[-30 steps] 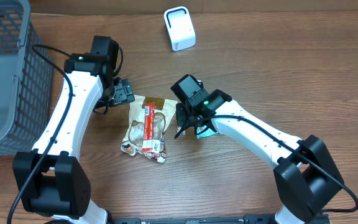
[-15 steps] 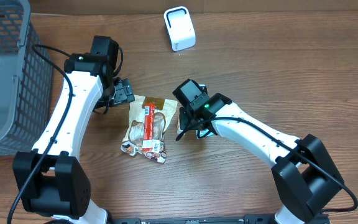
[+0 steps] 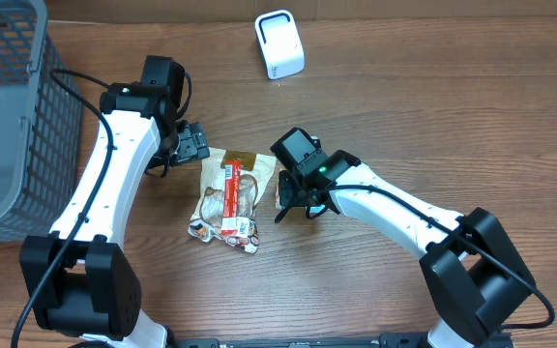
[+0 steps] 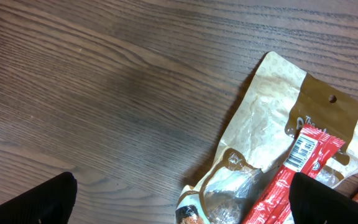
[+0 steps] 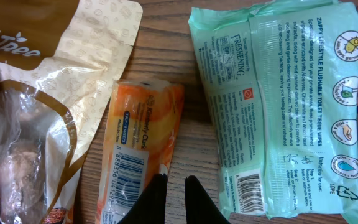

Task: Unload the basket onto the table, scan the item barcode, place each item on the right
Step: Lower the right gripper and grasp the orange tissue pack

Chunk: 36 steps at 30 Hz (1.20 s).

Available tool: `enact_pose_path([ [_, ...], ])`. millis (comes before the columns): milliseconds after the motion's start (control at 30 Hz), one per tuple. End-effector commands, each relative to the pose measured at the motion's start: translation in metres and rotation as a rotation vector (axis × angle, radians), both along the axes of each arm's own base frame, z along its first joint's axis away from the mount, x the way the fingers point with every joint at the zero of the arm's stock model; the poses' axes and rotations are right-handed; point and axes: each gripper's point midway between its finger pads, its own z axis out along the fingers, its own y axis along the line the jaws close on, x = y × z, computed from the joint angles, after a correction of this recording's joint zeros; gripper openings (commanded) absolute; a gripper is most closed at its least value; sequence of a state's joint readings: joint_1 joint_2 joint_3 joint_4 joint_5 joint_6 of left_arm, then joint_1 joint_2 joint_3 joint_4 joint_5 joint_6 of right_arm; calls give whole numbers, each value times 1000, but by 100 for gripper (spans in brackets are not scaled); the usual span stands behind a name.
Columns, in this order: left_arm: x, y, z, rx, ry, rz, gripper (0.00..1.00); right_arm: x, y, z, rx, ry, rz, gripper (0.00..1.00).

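Hovering with right hand [image 5: 173, 190] pressed together, seemingly empty, at orange pack [image 5: 143, 143] edge; hanging with left hand [image 4: 188, 199] spread above snack pouch [image 4: 260, 124].

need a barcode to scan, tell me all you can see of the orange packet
The orange packet is a soft-plastic pack, orange fading to white, lying flat. A blue label and a barcode face up on its lower half. Its left edge meets the tan pouch; the green wipes pack lies to its right. The shut right gripper hovers at its lower right edge.
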<state>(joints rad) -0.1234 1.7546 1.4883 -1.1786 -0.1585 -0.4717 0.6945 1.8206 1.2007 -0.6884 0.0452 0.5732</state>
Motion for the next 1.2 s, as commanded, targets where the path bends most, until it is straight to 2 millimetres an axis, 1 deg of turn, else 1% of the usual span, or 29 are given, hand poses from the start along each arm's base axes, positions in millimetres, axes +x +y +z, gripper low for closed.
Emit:
enact_pose_path([
  [0, 6, 3, 6, 10, -22, 5, 100, 2, -2, 3, 2, -16, -12, 13],
  [333, 6, 3, 6, 10, -22, 5, 99, 0, 28, 11, 154, 8, 38, 13],
  [500, 6, 3, 6, 10, -22, 5, 99, 1, 28, 11, 151, 7, 37, 16],
  [667, 6, 3, 6, 10, -22, 5, 100, 1, 28, 11, 153, 4, 36, 29],
  [733, 6, 3, 6, 10, -22, 5, 100, 2, 29, 12, 155, 1, 36, 31],
  [967, 6, 3, 6, 10, -22, 5, 100, 3, 29, 11, 158, -1, 36, 33],
  [1167, 6, 3, 6, 10, -22, 5, 100, 2, 27, 2, 179, 7, -22, 33],
])
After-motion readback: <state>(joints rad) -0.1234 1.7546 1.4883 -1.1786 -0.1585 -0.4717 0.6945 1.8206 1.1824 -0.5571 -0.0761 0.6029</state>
